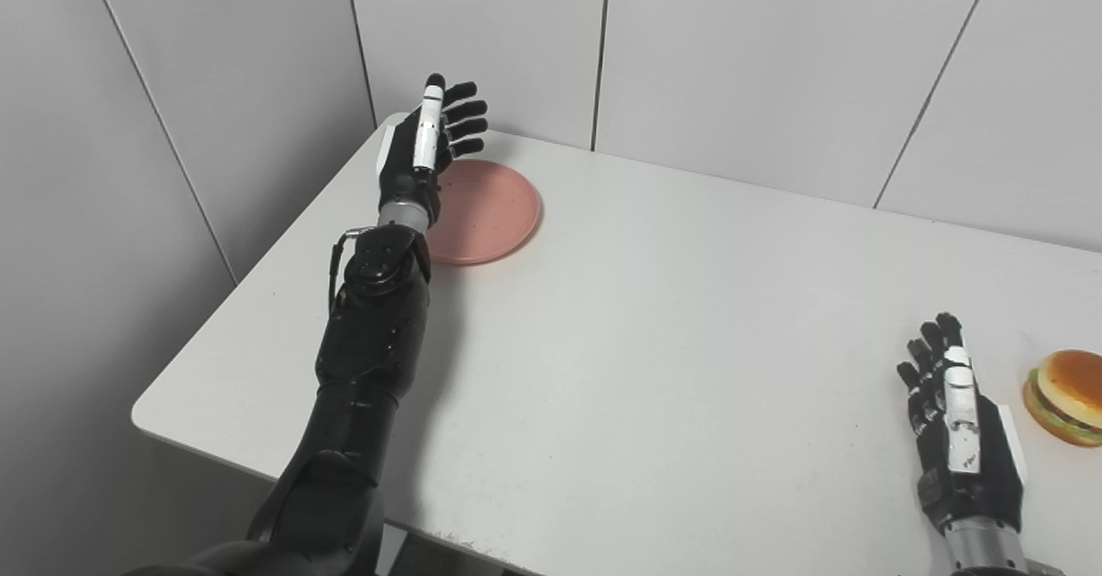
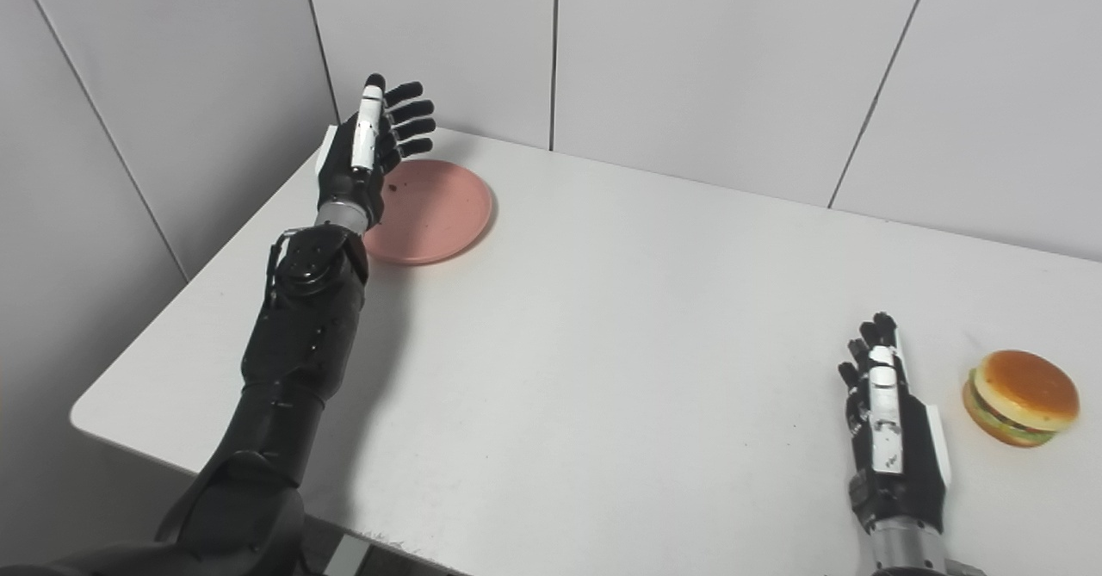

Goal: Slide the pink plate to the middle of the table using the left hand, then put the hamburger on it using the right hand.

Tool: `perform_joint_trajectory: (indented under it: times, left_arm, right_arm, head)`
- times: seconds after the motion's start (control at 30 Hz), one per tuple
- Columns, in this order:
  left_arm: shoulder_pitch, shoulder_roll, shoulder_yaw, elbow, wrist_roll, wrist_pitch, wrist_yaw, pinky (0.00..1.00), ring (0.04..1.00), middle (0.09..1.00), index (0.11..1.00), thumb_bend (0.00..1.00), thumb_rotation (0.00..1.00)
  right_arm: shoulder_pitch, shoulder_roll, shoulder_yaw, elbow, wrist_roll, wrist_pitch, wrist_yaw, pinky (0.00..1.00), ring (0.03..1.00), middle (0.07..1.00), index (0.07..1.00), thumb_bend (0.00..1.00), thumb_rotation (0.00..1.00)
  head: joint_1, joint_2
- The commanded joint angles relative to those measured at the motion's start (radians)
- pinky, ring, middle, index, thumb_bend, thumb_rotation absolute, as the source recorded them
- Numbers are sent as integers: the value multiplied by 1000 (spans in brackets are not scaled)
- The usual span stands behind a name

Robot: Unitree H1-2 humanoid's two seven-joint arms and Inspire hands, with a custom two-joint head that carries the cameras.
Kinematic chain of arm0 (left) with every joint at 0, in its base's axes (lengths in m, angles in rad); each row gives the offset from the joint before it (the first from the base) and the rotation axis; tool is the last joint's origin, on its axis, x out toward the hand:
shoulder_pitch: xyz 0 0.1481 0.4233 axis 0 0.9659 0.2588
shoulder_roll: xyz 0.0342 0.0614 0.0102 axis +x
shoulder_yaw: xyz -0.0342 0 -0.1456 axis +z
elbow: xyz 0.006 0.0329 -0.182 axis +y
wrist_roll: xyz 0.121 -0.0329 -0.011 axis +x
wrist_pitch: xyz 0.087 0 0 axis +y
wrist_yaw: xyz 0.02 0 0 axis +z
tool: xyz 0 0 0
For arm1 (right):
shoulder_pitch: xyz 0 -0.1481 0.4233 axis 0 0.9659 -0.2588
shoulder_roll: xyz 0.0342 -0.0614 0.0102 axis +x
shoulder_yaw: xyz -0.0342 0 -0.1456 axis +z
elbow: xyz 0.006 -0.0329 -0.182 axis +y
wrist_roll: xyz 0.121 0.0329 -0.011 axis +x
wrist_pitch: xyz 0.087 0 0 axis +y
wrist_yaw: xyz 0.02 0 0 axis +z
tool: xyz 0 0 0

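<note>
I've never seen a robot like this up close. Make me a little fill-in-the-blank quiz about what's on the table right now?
1. The round pink plate sits near the table's far ____ corner.
2. The left hand, fingers apart, is at the plate's ____ edge.
3. The toy hamburger lies to the ____ of the right hand.
4. The white table's middle holds ____.

Missing words: left; left; right; nothing

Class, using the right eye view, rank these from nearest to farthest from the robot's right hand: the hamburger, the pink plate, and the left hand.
1. hamburger: just to the right of the right hand, near the table's right edge.
2. pink plate: far across the table, at the back left.
3. left hand: raised over the plate's left rim, slightly farther left.
</note>
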Motion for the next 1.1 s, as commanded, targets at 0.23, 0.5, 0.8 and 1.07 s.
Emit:
perform_joint_trajectory:
  times: [0.23,0.5,0.8,1.07]
  left_arm:
    - [-149,149,21,290,-5,-197,-25,702,724,705,696,469,1000]
    - [-202,210,11,516,-7,-306,-25,799,781,748,725,519,1000]
    - [-228,217,1,626,-3,-313,0,852,810,775,753,455,1000]
    - [-211,199,-6,691,-12,-349,-4,838,825,782,747,434,1000]
  right_arm:
    - [-10,12,-3,-27,0,-35,-6,1000,997,1000,997,527,924]
    - [-6,14,2,-35,0,-24,-11,1000,1000,1000,1000,542,911]
    - [-6,12,5,-38,-12,-29,-18,1000,998,1000,1000,566,910]
    - [-4,10,4,-46,-4,-19,-16,1000,1000,1000,1000,565,902]
  head:
    - [3,5]
    - [2,5]
    - [2,11]
    - [-2,15]
